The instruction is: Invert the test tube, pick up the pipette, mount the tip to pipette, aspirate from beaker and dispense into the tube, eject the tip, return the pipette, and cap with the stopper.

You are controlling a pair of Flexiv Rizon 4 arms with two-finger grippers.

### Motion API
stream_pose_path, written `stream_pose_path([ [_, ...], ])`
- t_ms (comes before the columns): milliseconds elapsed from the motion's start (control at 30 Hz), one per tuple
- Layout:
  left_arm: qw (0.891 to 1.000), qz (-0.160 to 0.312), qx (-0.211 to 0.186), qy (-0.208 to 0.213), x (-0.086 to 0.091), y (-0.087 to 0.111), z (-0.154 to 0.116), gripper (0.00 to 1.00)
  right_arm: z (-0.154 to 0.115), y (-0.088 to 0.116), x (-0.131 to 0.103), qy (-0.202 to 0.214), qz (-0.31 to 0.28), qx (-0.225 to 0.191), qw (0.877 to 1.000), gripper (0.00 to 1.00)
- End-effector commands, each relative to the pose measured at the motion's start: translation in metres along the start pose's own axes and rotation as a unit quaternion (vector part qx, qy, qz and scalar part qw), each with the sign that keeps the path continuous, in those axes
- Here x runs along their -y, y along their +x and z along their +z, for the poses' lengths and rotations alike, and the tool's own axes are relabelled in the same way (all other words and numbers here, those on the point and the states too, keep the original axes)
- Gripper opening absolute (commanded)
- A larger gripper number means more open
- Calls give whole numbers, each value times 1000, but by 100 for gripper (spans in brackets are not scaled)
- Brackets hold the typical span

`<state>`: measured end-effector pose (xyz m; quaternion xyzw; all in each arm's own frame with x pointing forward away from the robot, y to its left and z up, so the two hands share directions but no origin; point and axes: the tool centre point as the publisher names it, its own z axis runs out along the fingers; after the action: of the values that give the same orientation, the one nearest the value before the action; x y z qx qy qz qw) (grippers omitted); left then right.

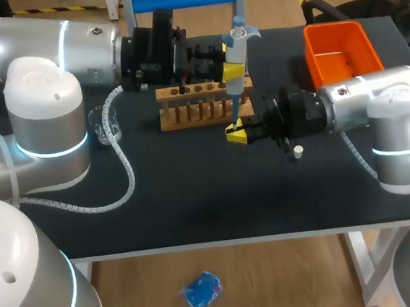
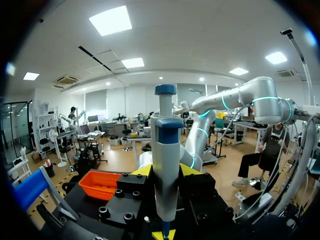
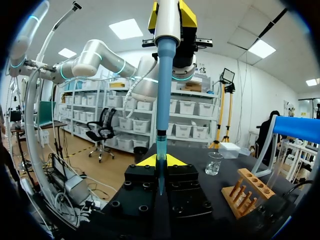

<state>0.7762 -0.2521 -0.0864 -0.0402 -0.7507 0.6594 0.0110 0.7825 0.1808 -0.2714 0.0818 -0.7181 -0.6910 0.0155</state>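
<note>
One pipette (image 1: 235, 49) in left end effector (image 1: 233, 71); test tube (image 3: 160, 145) faint.

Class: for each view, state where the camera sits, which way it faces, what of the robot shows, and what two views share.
Head view: above and behind, looking down on the table; left arm, right arm, left hand and right hand at the pipette.
Left wrist view: on the left wrist, looking along the left hand, past the upright pipette, toward the right arm.
Right wrist view: on the right wrist, looking along the right hand, up at the left hand.
Shared: the pipette, in all three.
</note>
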Motion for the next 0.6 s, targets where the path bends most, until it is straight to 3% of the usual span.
stream_pose_path([
  [33, 1000, 0, -1, 0, -2, 0, -1, 0, -1, 0, -2, -2, -2, 0, 1000, 0],
  [600, 1000, 0, -1, 0, -2, 0, -1, 0, 0, -2, -6, -11, -6, -1, 1000, 0],
])
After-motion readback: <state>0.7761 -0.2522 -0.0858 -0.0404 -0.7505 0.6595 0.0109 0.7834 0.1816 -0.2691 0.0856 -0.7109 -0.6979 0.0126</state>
